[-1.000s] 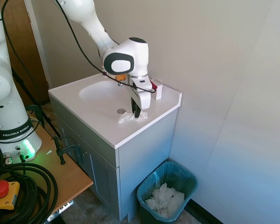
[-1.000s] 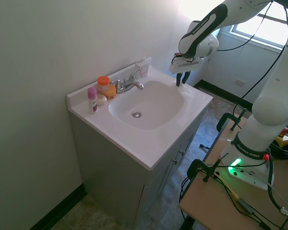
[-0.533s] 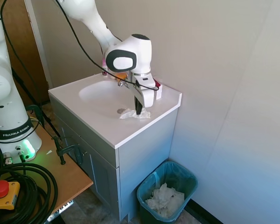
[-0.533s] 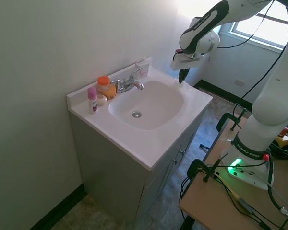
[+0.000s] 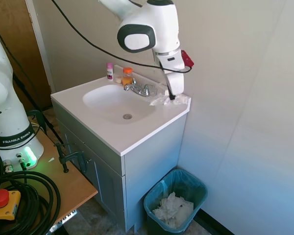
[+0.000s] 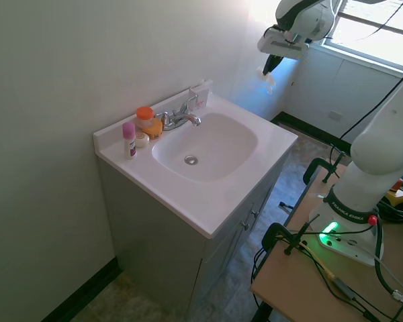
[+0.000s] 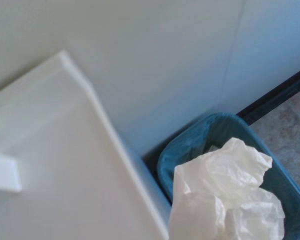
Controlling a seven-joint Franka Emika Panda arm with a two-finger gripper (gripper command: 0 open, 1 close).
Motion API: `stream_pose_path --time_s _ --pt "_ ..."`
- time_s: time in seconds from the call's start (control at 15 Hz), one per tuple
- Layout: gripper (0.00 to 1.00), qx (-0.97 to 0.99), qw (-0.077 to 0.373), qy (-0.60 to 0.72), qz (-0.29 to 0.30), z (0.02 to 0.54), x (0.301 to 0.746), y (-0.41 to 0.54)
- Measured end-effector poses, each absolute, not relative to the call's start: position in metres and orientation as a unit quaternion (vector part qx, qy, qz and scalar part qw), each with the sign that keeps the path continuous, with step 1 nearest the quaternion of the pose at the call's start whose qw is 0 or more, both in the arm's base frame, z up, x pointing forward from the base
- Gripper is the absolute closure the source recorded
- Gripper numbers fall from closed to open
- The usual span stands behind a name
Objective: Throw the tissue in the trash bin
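Tissue [image 5: 162,100] hangs pinched in the end effector [image 5: 172,97].

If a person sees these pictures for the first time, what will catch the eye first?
First, the white robot arm raised above the far corner of the sink vanity, its gripper shut on the crumpled white tissue. Next, the dark teal trash bin on the floor beside the vanity, with a wad of white paper inside it.

A white worktop [image 5: 137,134] with a sunken sink [image 5: 112,100] carries a chrome tap [image 5: 139,89], a pink bottle [image 5: 110,71] and an orange-capped bottle [image 5: 127,76] behind it.
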State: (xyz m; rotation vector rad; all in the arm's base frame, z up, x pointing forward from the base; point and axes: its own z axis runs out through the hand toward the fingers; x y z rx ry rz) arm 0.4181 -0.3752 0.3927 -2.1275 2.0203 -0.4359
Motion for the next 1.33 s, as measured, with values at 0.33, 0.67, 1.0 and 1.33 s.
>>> stream_pose_path --time_s 0.33,0.67,1.0,1.33 --pt "1.0 -0.682 0.068 0.717 -0.126 0.321 0.463 -0.442" --pt "0.0 -0.689 0.052 0.718 -0.081 0.255 0.489 -0.457" --pt "0.0 -0.701 0.059 0.708 -0.054 0.247 0.496 -0.45" --pt "0.0 -0.718 0.054 0.693 -0.042 0.245 0.497 -0.446"
